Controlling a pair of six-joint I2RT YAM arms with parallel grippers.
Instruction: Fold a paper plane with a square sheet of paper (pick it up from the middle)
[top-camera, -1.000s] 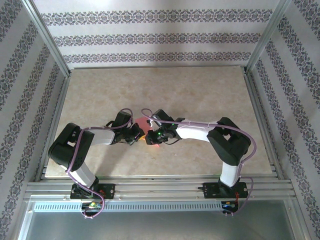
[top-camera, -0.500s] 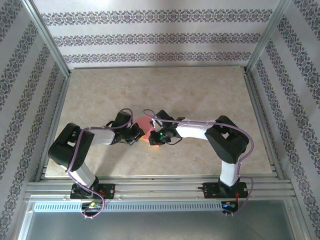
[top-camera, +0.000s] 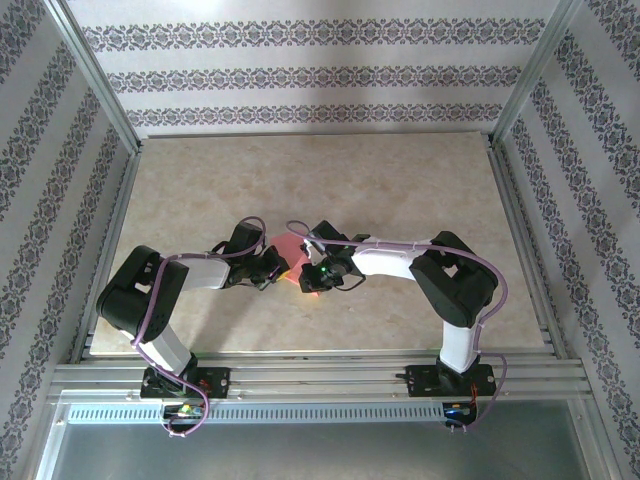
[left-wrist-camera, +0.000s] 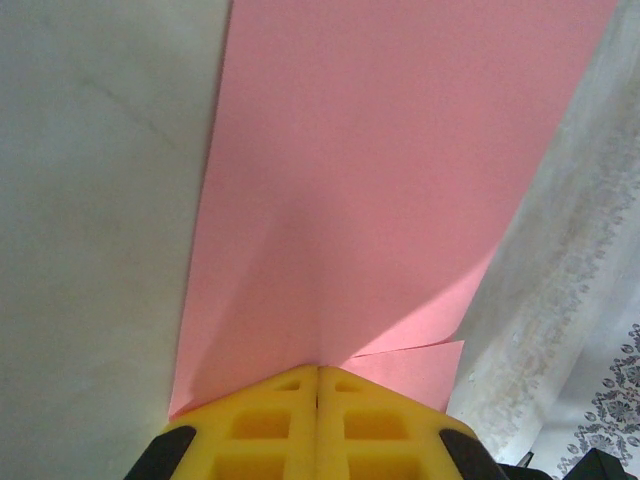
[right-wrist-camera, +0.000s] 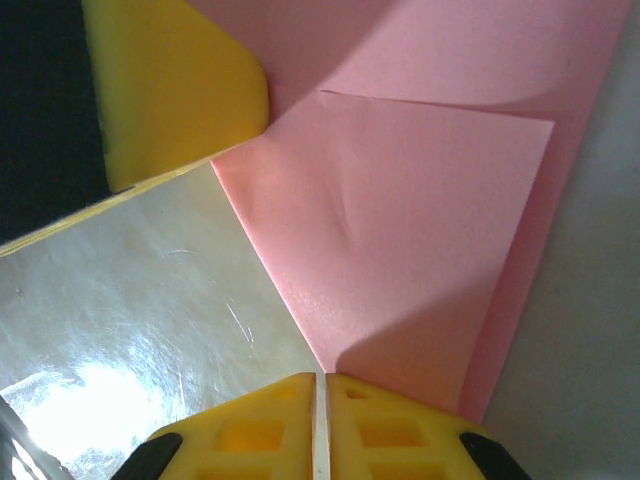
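Where the top camera looks down, I count one pink sheet (top-camera: 290, 248) at mid-desk (top-camera: 420, 190), with two arms bent low toward it. On the left wrist, the left jaws are clamped on its smooth, creased edge. On the right wrist, the right jaws are slightly open at the edge of a folded flap.

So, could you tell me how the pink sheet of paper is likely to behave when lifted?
Probably floppy: the sheet of paper lies nearly flat with a flap folded over. Likely very light, as the left gripper holds it by a thin edge pinch. It seems to crease easily, given its folded flap.
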